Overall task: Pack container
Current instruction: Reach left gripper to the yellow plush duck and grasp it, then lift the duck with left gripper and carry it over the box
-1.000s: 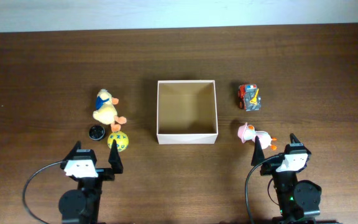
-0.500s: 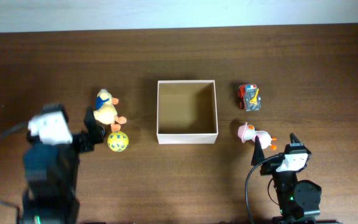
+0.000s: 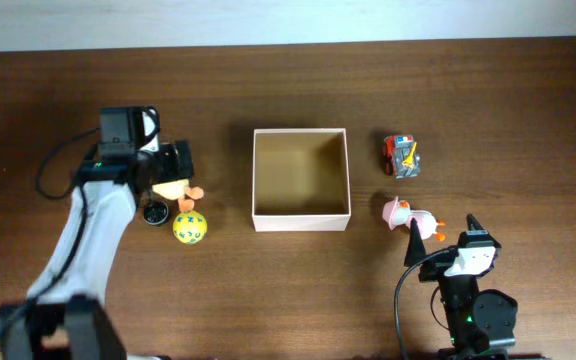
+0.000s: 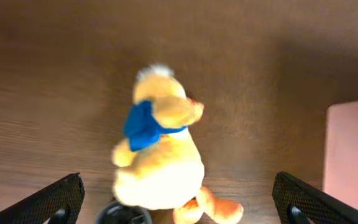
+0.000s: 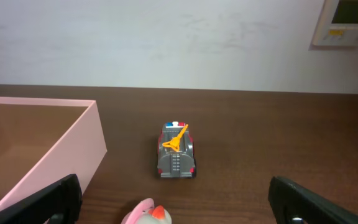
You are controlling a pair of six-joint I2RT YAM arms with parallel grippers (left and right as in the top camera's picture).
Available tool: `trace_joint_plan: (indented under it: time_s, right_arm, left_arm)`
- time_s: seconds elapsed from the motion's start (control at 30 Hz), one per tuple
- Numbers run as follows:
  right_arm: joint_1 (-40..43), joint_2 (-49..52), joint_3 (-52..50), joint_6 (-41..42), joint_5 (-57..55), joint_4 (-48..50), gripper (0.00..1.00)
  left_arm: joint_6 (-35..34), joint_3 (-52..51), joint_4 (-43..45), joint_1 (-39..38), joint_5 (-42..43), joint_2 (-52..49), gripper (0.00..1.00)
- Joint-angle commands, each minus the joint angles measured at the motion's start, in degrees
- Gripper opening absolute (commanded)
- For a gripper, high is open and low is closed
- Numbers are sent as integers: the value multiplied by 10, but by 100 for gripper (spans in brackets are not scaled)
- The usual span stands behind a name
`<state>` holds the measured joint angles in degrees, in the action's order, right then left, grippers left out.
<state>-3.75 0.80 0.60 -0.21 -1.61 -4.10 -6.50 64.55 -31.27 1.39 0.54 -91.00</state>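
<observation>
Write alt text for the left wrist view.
A yellow plush duck with a blue scarf lies on the dark wooden table, framed by the open left hand. A pale wall of the container edges in at right.

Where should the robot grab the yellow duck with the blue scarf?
The yellow duck is best pinched across its plump body, just below the blue scarf, coming straight down from above. It lies flat on the table, its body the widest, softest part, and the left gripper hangs over it, jaws open.
</observation>
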Motion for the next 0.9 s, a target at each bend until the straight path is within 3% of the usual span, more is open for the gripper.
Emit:
trace_joint_plan:
  time_s: [0.0,0.27,0.5,0.73,0.77,0.8,0.83,0.87]
  right_arm:
    - [1,-4,-3,2,-5,-4,99]
    - [1,-4,-3,2,-5,-4,99]
    - [1,-4,-3,2,-5,-4,99]
    - [1,-4,-3,2,-5,-4,99]
    - [1,-4,-3,2,-5,-4,99]
    - [1,-4,-3,2,-5,-4,99]
    - [1,-4,-3,2,-5,-4,99]
    - [1,-4,-3,2,-5,-4,99]
  left_arm:
    - [-3,9,12,-1,38,-45,99]
    - [8,9,21,-1,22,-86,99]
    - [8,9,24,-1,-66,-119,99]
    - [8,9,40,-1,-68,-164,99]
    - [8,9,42,-1,-68,-166,95]
    - [8,9,43,-1,-68,-167,80]
    - [8,9,47,-1,-68,-167,58]
    - [8,10,52,-1,-68,-166,24]
